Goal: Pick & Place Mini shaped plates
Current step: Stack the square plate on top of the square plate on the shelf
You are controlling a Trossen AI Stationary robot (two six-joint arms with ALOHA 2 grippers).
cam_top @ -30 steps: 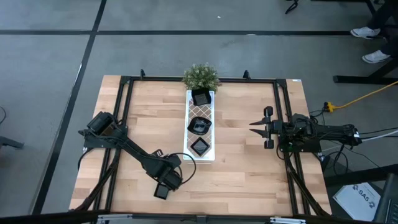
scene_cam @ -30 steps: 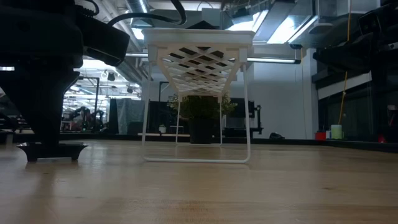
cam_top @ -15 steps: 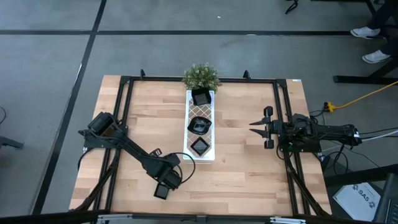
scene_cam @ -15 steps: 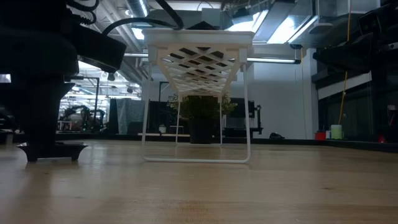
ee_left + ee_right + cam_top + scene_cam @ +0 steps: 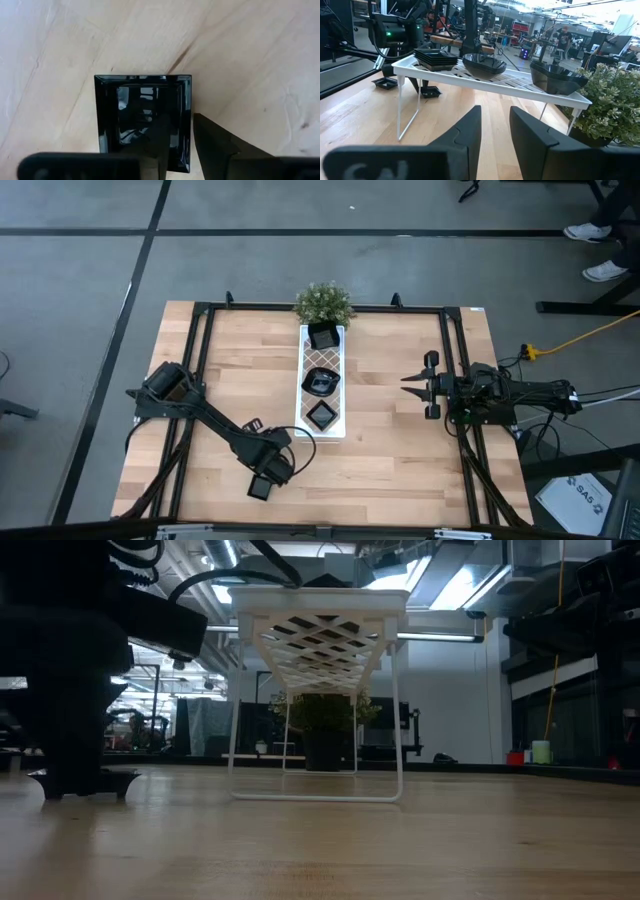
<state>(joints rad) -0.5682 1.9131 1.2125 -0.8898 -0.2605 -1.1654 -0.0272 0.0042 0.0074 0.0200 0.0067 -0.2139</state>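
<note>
**Near the front edge: left gripper closing on a square plate's rim**

Just beyond the left gripper's fingers in the high view, most of the square plate (image 5: 260,487) is sitting in plain view, with only its near edge covered. The low view is giving the plate under a black bulk at the left edge, but the grip cannot be read there. The plate is still resting on the table (image 5: 400,460).

The left gripper (image 5: 177,145) is reaching forward and down toward the table's front edge, left of centre. In the left wrist view, 1 finger is lying inside the plate's well and the other just outside its rim, so the jaws are standing narrow, still closing on that rim.

The right gripper (image 5: 405,385) is hanging level over the table's right half, pointing at the tray (image 5: 305,395), well apart from it. Its 2 fingers (image 5: 465,135) are showing a narrow gap with nothing between them.

The white lattice tray is standing on legs at the table's centre, carrying 3 lots of black plates: a square stack (image 5: 436,57), a rounded one (image 5: 485,64) and a deeper one (image 5: 555,77) nearest the plant (image 5: 322,303). The plant is standing at the tray's far end. 2 more small plates (image 5: 430,91) are lying on the table beyond the tray in the right wrist view.
</note>
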